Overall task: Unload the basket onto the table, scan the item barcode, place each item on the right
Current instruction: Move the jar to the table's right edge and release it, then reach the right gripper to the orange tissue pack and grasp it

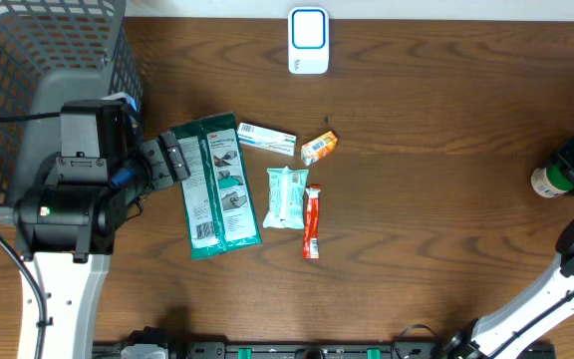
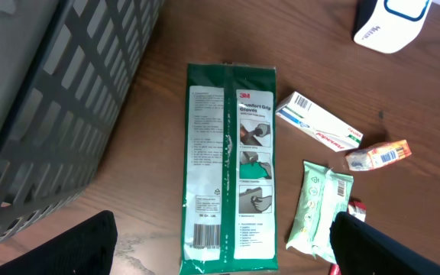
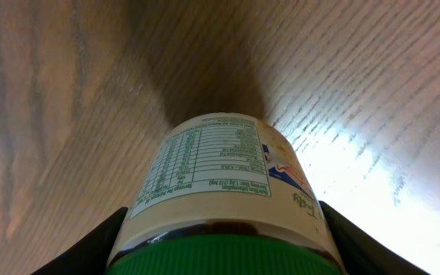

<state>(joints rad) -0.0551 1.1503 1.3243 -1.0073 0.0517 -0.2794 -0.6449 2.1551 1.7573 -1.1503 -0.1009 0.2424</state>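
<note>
Left tool (image 1: pixel 174 158) spread over 3M Comfort Grip Gloves pack (image 2: pixel 231 168); right tool (image 3: pixel 221 256) pinches green-capped, nutrition-labelled bottle (image 3: pixel 212 164).

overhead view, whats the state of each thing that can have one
left gripper, open, holding nothing
right gripper, shut on the bottle
bottle, green lid on, gripped
glove pack, lying flat, barcode side up
white box, lying flat, barcode showing
orange packet, barcode showing
wipes pack, lying flat
</note>
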